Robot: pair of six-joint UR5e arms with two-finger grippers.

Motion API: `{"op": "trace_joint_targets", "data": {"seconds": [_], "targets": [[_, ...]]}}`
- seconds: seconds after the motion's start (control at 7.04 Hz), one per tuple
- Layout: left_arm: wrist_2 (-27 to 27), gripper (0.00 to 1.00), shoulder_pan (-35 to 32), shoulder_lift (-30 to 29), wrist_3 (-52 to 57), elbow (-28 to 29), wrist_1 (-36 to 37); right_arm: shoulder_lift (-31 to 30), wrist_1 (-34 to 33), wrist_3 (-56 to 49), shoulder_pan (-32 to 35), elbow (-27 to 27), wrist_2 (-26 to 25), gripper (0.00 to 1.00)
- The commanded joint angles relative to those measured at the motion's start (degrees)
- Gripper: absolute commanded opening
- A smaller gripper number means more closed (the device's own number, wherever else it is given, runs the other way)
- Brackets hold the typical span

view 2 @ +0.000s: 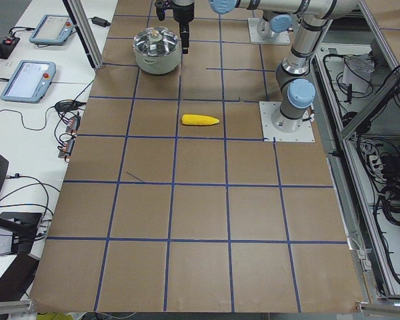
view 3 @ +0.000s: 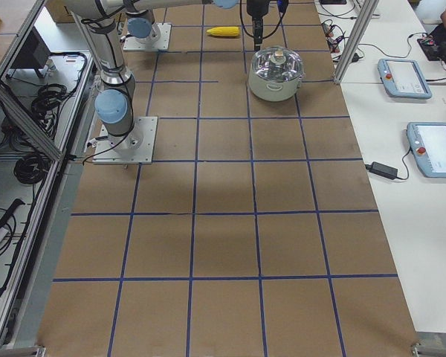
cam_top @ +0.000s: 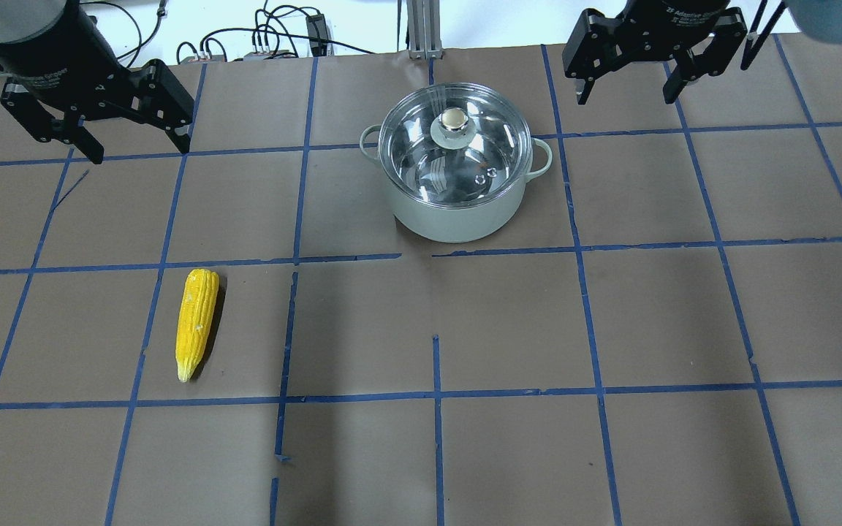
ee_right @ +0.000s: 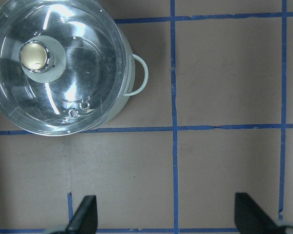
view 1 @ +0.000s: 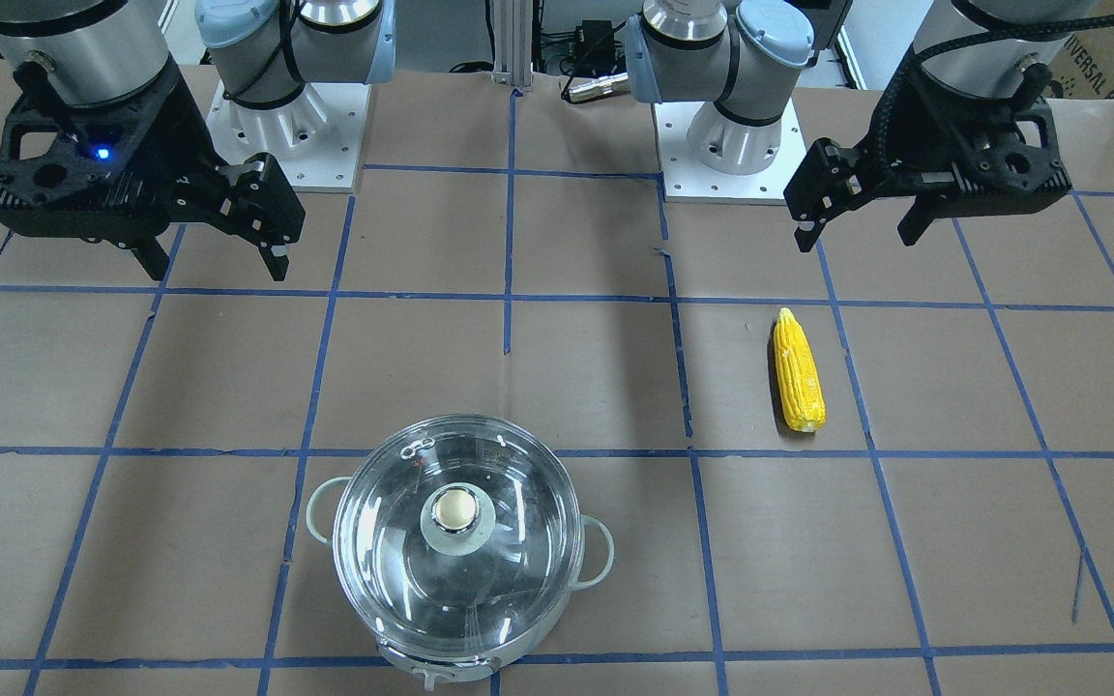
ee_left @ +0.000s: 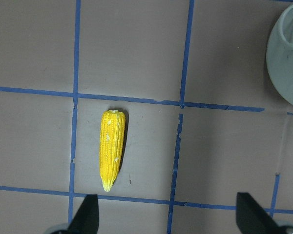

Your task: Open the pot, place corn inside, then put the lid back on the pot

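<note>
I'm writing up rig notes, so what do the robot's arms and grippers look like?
Both the left arm and right arm are silver tubes with pale blue joint caps on white base plates. The left gripper and right gripper are matt black, angular, two-fingered, with white lettering. A black braided cable runs to the left wrist; a blue light glows on the right one.

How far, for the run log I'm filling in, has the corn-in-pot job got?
Done: nothing yet. The lid sits closed on the pot, and the corn lies on the table, apart from the pot. In hand: nothing; the left gripper and the right gripper are both open and empty, above the table. Left: lift the lid, put the corn in, set the lid back.
</note>
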Motion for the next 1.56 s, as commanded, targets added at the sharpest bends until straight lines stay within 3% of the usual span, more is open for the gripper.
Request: {"op": "trace_joint_targets", "data": {"seconds": [0.0, 0.57, 0.85, 0.99, 1.42], "targets": [[-0.13, 1.0, -0.11, -0.7, 0.23, 0.82, -0.02, 0.0, 0.26, -0.1, 0.01, -0.01, 0.0, 0.99], [0.05, 1.0, -0.11, -0.62, 0.58, 0.74, -0.02, 1.13, 0.08, 0.69, 0.18, -0.79, -0.17, 0.99], [-0.04, 1.0, -0.11, -0.36, 0.58, 0.22, -0.02, 5.86, -4.72, 1.22, 1.75, -1.32, 0.26, 0.99], [-0.04, 1.0, -0.11, -0.44, 0.58, 0.04, -0.02, 9.28, -6.15, 2.18, 4.29, -4.28, 0.79, 0.99], [-0.04, 1.0, -0.11, -0.62, 0.67, -0.31, 0.07, 25.34, -6.07, 4.82, 11.33, -20.08, 0.09, 0.98]]}}
